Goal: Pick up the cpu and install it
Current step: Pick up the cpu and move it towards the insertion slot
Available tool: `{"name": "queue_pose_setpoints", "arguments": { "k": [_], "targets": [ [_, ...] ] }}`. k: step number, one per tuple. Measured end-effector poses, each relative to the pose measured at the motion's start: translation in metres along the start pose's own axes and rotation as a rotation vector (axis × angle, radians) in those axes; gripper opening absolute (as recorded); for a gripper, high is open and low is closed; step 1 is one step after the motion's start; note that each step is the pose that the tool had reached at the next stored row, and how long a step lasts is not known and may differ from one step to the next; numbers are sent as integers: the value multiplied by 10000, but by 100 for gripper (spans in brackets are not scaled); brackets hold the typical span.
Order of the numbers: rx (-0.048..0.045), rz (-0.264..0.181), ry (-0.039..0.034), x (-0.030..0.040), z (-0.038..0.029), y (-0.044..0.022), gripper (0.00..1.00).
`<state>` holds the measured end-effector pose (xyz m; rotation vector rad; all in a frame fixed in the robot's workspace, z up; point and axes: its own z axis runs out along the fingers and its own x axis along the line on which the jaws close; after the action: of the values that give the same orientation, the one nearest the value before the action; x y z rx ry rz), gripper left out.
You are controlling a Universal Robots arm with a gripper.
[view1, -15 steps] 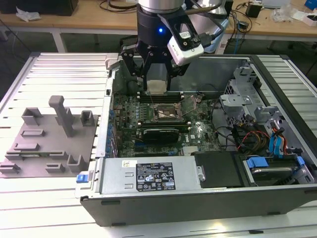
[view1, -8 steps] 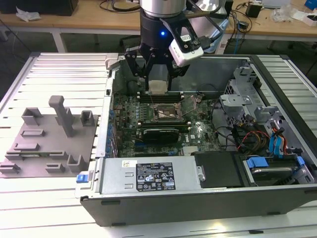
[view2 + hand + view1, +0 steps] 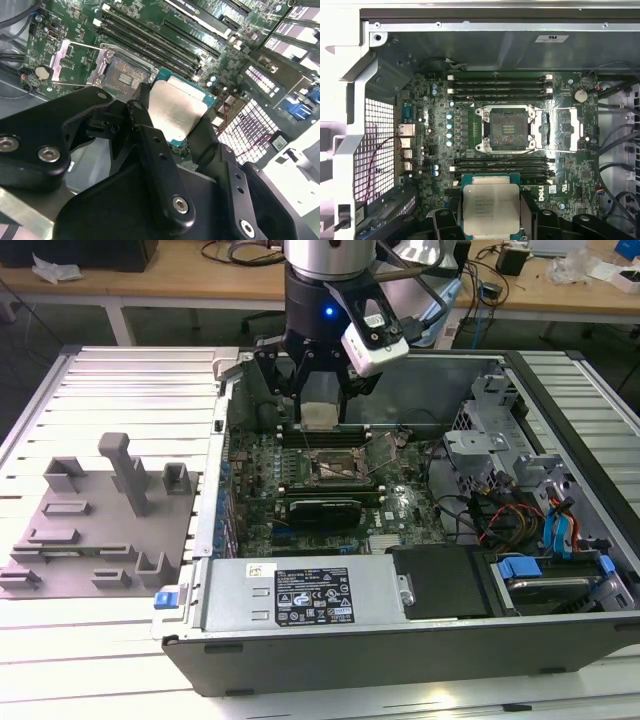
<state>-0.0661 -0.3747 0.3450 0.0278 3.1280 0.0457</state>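
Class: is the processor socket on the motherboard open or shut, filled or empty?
Open and empty: the socket shows bare contacts, its latch frame folded aside; the pincer holds the cpu.

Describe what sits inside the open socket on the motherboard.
Only its bare contact field; the socket holds no chip. The cpu is clamped in the gripper, off the socket. The chip's underside is hidden.

We find the socket (image 3: 509, 129) open to the top, and our tool (image 3: 320, 420) hangs with the cpu (image 3: 490, 207) in free air above the board. Memory slots (image 3: 500, 91) hem the socket far and near. The raised latch plate (image 3: 560, 131) stands on the exterior view's right.
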Motion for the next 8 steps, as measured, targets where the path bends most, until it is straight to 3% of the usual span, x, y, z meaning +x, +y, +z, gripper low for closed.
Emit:
{"name": "queue_pose_setpoints", "arguments": {
  "k": [8],
  "targets": [
    [1,1,26,-12,122,61,55]
  ]
}}
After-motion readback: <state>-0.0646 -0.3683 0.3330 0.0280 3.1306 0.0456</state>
